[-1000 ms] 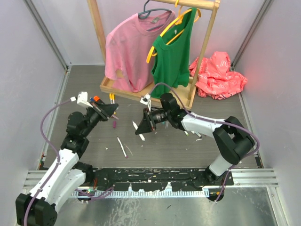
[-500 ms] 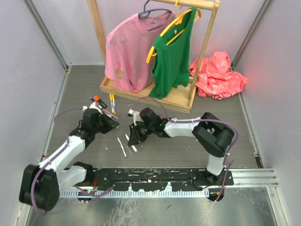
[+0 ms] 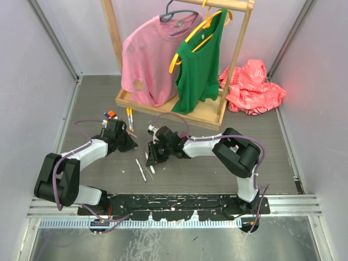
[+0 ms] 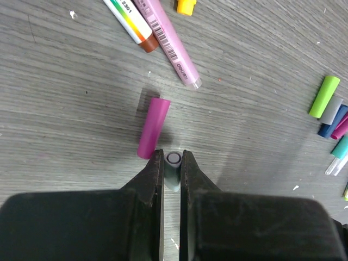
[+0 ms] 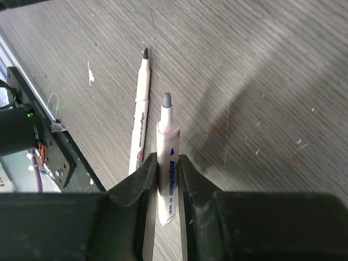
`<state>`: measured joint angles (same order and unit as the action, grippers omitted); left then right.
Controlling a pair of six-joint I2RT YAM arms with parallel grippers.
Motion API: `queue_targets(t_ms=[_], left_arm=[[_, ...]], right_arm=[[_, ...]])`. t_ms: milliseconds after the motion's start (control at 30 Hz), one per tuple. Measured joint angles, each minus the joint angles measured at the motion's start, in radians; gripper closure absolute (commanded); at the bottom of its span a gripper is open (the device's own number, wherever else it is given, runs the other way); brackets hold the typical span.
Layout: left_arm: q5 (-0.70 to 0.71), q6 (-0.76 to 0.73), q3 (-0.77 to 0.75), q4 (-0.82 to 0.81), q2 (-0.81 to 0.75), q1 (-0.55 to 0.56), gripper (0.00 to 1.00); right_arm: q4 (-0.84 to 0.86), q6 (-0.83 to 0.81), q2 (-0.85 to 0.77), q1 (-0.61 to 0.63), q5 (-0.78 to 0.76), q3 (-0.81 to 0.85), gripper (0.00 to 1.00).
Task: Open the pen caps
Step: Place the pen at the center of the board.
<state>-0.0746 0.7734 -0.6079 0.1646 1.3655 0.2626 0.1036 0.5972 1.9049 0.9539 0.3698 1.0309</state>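
Both arms reach low and stretched out over the middle of the worktop (image 3: 277,157). Left pincer (image 4: 172,158) pinches a short grey cap (image 4: 173,160), with a magenta cap (image 4: 153,127) lying just beside it. Right pincer (image 5: 167,161) pinches an uncapped white marker (image 5: 166,133), and a second bare marker (image 5: 141,106) lies alongside. Farther off is a marker printed "2301" (image 4: 128,19). Bare room toward the right edge.

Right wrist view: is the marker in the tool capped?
No, the marker clamped in the right tool shows a bare grey tip with no cap on it.
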Motion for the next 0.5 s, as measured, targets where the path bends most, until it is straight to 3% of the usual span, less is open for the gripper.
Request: queue_targets(t_ms=[200, 500], left_arm=[[0.021, -0.005, -0.04, -0.003, 0.061, 0.008, 0.99], [0.028, -0.005, -0.085, -0.019, 0.13, 0.016, 0.94]], right_arm=[[-0.025, 0.018, 0.047, 0.003, -0.019, 0.053, 0.87], [-0.038, 0.019, 0.046, 0.009, -0.043, 0.06, 0.72]])
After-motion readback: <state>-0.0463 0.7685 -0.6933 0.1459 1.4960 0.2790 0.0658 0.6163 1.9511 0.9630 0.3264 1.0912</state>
